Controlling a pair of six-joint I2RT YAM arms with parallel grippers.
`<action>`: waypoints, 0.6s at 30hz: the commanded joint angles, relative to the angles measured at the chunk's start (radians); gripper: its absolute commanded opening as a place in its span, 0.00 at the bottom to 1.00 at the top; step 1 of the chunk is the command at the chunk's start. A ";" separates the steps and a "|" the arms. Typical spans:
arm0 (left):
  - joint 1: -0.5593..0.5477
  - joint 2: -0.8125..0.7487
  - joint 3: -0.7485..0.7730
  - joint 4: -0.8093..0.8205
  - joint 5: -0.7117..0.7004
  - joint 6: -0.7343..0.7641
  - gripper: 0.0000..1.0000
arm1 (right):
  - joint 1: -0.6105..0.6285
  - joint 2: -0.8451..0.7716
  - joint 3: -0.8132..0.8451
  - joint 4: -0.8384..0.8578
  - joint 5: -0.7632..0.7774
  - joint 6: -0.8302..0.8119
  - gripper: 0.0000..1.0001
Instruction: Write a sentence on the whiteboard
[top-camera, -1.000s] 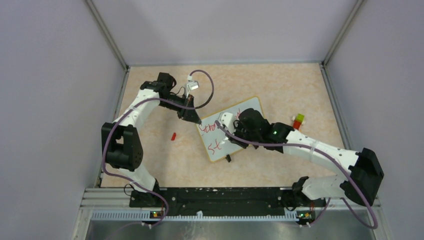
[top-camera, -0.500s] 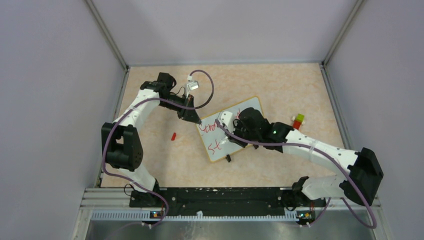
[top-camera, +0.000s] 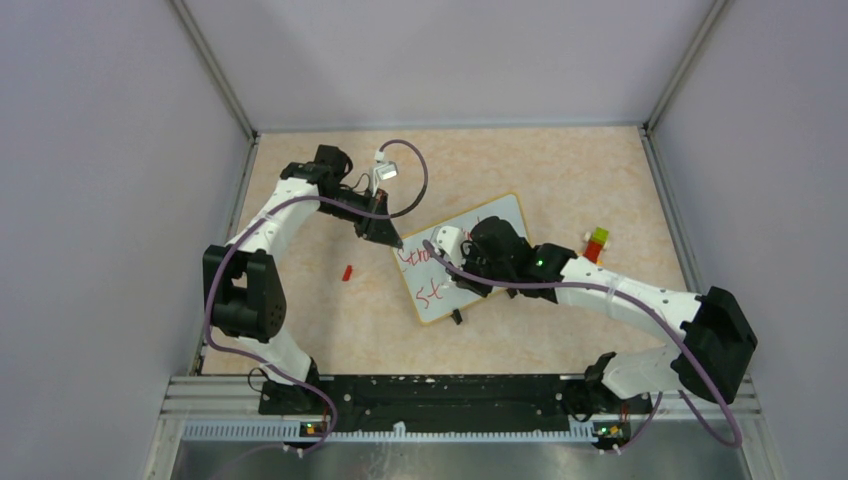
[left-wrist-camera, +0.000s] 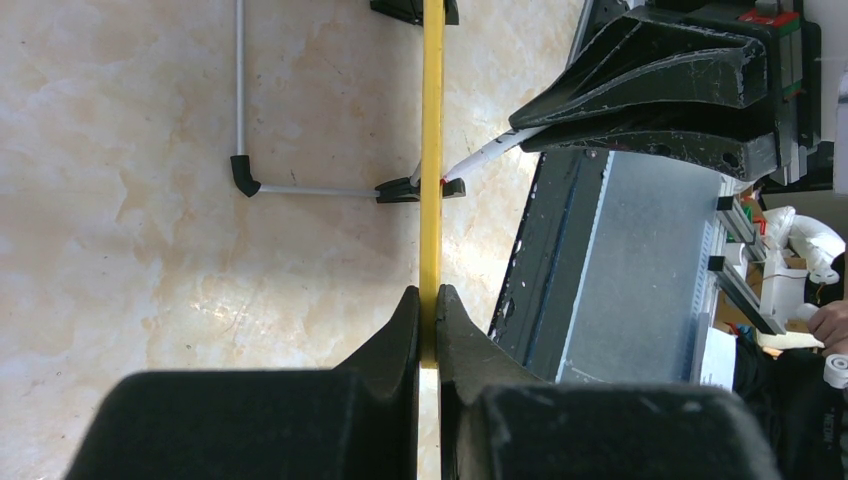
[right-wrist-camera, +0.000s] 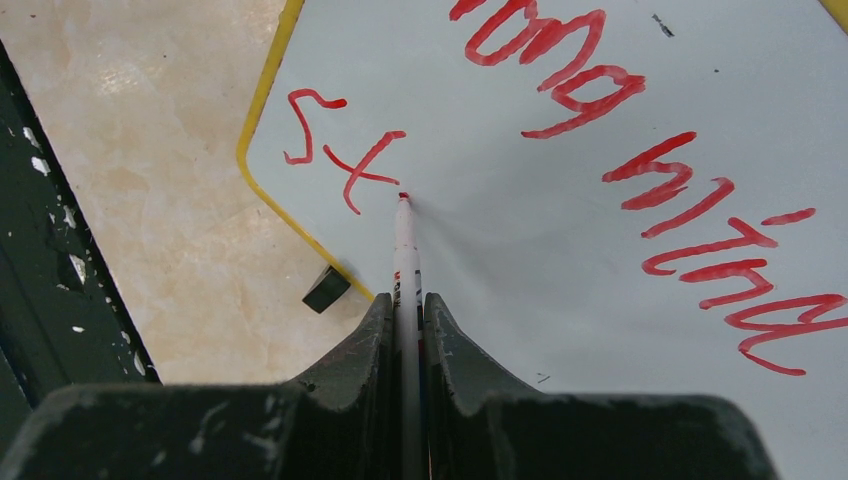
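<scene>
Both arms bend inward over the whiteboard (top-camera: 497, 222).
Left tool (left-wrist-camera: 428, 296) pinches its yellow rim; right tool (right-wrist-camera: 405, 302) pinches a marker (right-wrist-camera: 404, 240), tip at the sentence (right-wrist-camera: 352, 170).

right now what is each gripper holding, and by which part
The left gripper pinches the whiteboard by its yellow rim. The right gripper clamps a marker by its barrel, its red tip at the board.
</scene>
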 joint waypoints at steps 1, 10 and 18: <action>-0.003 0.003 0.015 0.002 0.011 0.016 0.00 | 0.002 -0.003 0.008 0.035 0.040 0.004 0.00; -0.003 0.005 0.018 0.002 0.012 0.014 0.00 | 0.003 -0.009 -0.040 0.010 0.005 0.005 0.00; -0.003 0.009 0.019 0.002 0.010 0.015 0.00 | 0.028 -0.001 -0.023 0.013 -0.014 0.003 0.00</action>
